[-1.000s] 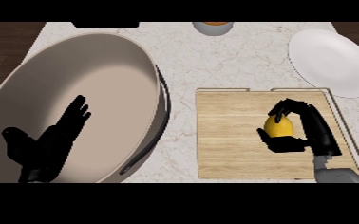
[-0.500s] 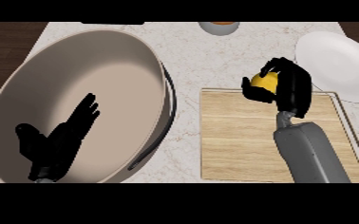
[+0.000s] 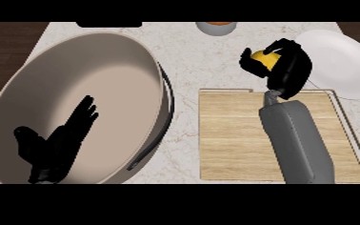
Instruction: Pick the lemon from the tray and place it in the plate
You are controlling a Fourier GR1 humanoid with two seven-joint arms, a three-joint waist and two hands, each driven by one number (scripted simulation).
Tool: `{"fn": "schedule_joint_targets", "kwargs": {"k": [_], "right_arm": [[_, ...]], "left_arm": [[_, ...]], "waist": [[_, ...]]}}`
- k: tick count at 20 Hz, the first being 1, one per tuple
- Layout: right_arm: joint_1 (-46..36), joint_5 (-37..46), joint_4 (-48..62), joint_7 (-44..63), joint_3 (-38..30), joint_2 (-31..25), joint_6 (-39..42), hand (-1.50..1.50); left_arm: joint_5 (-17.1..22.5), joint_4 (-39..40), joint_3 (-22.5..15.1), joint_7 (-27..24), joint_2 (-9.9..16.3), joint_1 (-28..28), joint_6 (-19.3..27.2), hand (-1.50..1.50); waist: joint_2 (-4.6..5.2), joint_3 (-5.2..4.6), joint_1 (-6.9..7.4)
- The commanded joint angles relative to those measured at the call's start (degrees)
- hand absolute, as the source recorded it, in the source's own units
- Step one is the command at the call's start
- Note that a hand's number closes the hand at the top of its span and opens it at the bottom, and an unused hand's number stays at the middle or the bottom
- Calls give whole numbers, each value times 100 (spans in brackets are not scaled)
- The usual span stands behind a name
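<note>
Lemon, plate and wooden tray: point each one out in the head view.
lemon [image 3: 262, 56], head view, on its yellow skin showing between the right hand's fingers.
plate [image 3: 336, 62], head view, on its bare white face.
wooden tray [image 3: 232, 138], head view, on its bare left half.

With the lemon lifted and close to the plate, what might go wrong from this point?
The right hand is curled round the lemon over the counter, short of the white plate; an early release might drop it on the marble. The round lemon may also roll off the shallow plate, which lies near the counter's edge. The left hand, open over the large bowl, poses little risk.
</note>
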Motion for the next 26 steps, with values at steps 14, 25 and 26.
{"fn": "schedule_joint_targets", "kwargs": {"k": [14, 25, 26], "right_arm": [[-293, -1844, 1961, -2228, -1753, -1793, -1358, 150], [-749, -3075, 3346, -3907, -2620, -2686, -1077, 150], [-780, -3098, 3845, -3269, -2730, -2776, -593, 150]], "left_arm": [[-358, 620, -260, -145, -499, 90, 4, 0], [-230, 532, -63, 204, -481, -353, -88, 0], [-236, 532, -123, 40, -466, -127, -188, 0]], "waist": [[169, -110, 22], [285, -83, 160], [284, -100, 194]]}}
